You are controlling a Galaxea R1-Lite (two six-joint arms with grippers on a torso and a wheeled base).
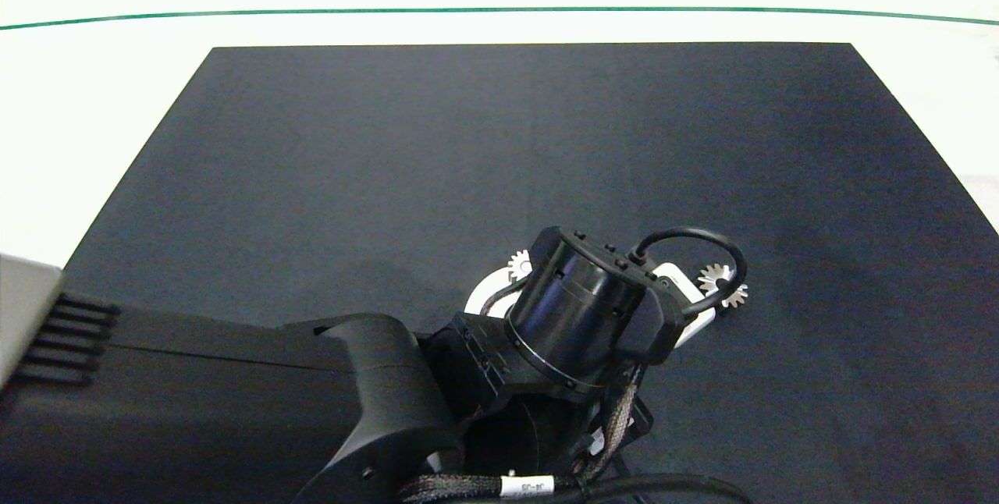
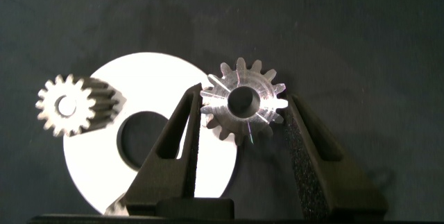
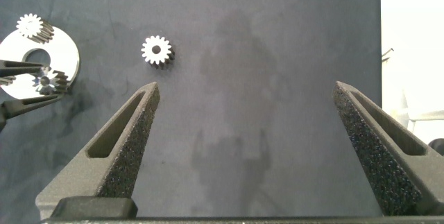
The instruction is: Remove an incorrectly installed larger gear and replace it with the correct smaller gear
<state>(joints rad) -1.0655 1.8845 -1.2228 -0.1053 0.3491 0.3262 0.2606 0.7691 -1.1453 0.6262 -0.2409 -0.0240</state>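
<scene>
1. Two grippers showed. The left gripper was low over the white disc, its arm coming in across the near left corner of the black mat.
2. Left fingers were closed on the smaller gear, pads against its teeth on both sides.
3. The smaller gear was at the disc's rim, face and bore turned up toward the wrist camera. Whether it was seated or lifted could not be told.
4. A second small gear stood on the opposite rim of the disc, apart from the held one.
5. The disc lay near the mat's near edge, right of centre, mostly hidden under the left wrist in the head view.
6. The larger gear lay loose on the mat, just beside the disc on the side toward the mat's right edge, not touching it. A cable loop partly crossed it.
7. The right gripper hung over bare mat with its jaws spread wide and nothing between them, well apart from the disc.
</scene>
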